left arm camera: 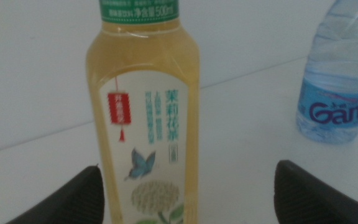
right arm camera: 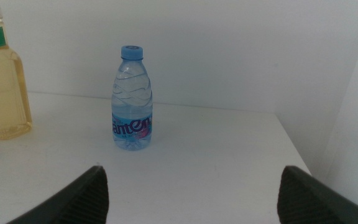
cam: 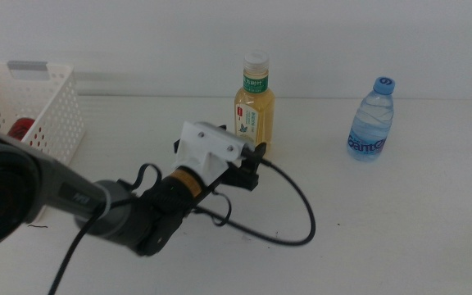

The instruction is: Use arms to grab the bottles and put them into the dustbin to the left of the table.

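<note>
- The left gripper (cam: 252, 166) is seen at the centre of the middle view, reached in from the lower left and held just in front of the tea bottle (cam: 255, 105).
- In the left wrist view its 2 dark jaws are spread wide apart, with the tea bottle (left arm camera: 143, 118) standing upright between them, nearer one jaw; whether that jaw touches the bottle cannot be told.
- The tea bottle is placed upright at the upper centre of the middle view, on the table (cam: 383, 213).
- The water bottle (cam: 372, 120) is seen upright at the upper right of the middle view, well apart from the tea bottle.
- The dustbin (cam: 52, 106) is located at the upper left of the middle view; a red can (cam: 20, 128) is visible inside it through the open top.
- The right gripper (right arm camera: 191, 193) is not shown in the middle view; in the right wrist view its 2 jaws are held wide apart with nothing between them.
- In that same view the water bottle (right arm camera: 131, 98) stands ahead of the jaws, with the tea bottle (right arm camera: 2, 81) cut off at the frame's left edge.
</note>
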`<state>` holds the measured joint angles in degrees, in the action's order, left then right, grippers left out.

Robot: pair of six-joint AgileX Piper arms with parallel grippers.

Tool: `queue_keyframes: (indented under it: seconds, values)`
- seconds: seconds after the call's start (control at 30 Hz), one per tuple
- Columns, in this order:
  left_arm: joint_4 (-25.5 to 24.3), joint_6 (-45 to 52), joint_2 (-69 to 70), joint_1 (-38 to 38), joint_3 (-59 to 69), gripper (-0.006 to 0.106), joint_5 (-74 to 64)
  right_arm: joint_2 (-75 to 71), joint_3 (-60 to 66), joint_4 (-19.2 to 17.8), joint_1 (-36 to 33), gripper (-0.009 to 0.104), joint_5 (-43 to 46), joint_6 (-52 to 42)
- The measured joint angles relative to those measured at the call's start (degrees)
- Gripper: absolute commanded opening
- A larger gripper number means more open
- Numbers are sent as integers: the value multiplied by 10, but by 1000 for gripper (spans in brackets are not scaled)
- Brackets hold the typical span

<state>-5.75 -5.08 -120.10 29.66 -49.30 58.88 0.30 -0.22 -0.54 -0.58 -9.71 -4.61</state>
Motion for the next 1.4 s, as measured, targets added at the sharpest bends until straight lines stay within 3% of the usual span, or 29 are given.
queue_keyframes:
  seconds: [0.37, 0.93, 1.03, 1.1, 1.3, 1.4]
  values:
    - [-59, -38, -70, -28, -131, 94, -61, 0, 0, 0, 0, 92, 0, 0]
    - [-71, -53, -166, -29, -273, 91, -83, 0, 0, 0, 0, 92, 0, 0]
    - [-64, -53, -178, -29, -289, 83, -96, 0, 0, 0, 0, 92, 0, 0]
    - [-57, -58, -185, -29, -293, 68, -99, 0, 0, 0, 0, 92, 0, 0]
    - [-89, -86, -153, -30, -270, -2, -132, 0, 0, 0, 0, 92, 0, 0]
    - [-109, -93, -78, -30, -206, -2, -207, 0, 0, 0, 0, 92, 0, 0]
